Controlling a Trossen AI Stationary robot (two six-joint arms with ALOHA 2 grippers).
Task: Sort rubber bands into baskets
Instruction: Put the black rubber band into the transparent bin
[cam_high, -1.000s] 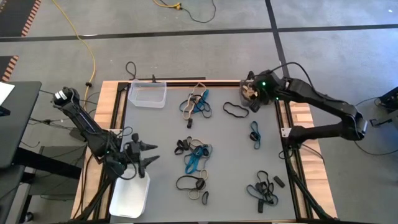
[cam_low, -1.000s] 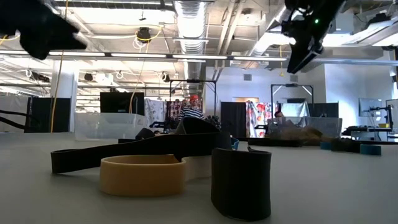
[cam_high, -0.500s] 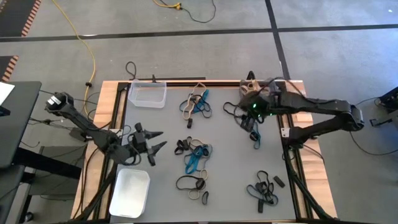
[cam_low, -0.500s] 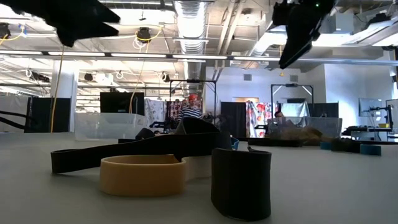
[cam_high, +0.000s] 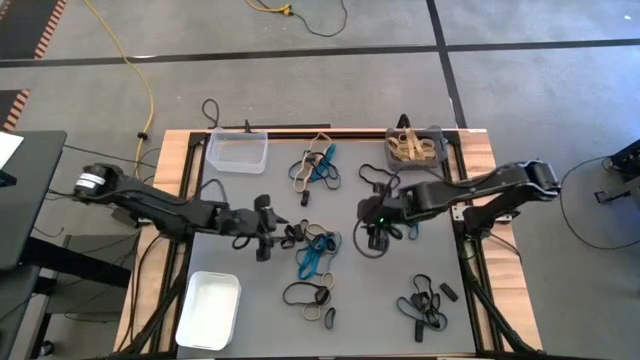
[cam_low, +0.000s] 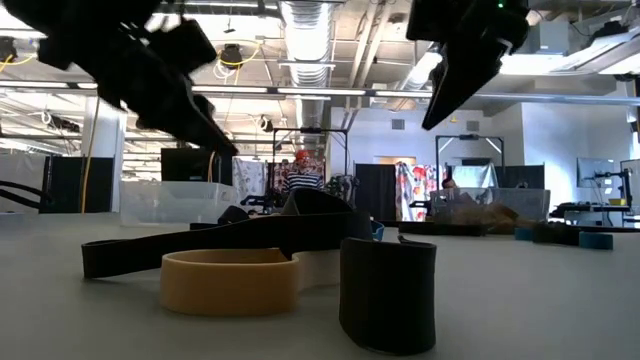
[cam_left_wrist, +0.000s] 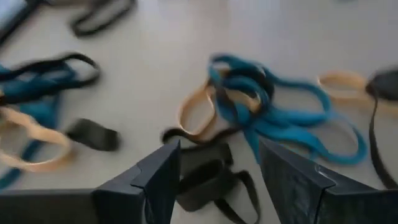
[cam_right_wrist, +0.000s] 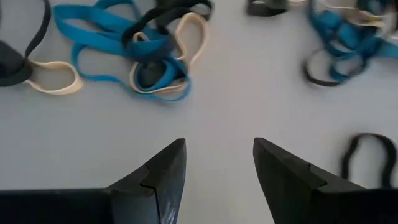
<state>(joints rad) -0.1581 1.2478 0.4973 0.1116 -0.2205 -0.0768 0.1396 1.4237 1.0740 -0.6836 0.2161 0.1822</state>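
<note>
The rubber bands (cam_high: 316, 250) are scattered in clusters over the grey surface (cam_high: 370, 290), a tangle of black, tan and teal lying at its middle. Tan bands are seen in the dark grey basket (cam_high: 415, 146) at the far right corner; the clear basket (cam_high: 237, 151) and the white basket (cam_high: 208, 309) are placed along the left side. The left gripper (cam_high: 268, 232) is held just beside the central tangle, fingers parted and empty. The right gripper (cam_high: 374, 215) is held near it, fingers likewise apart and empty.

Both dark arms stretch low toward the tabletop's middle. The left claw (cam_high: 266, 230) reaches in from nine o'clock, fingers (cam_left_wrist: 163, 177) parted and empty. The right claw (cam_high: 374, 224) comes from three o'clock, fingers (cam_right_wrist: 168, 171) likewise spread, gripping nothing.
</note>
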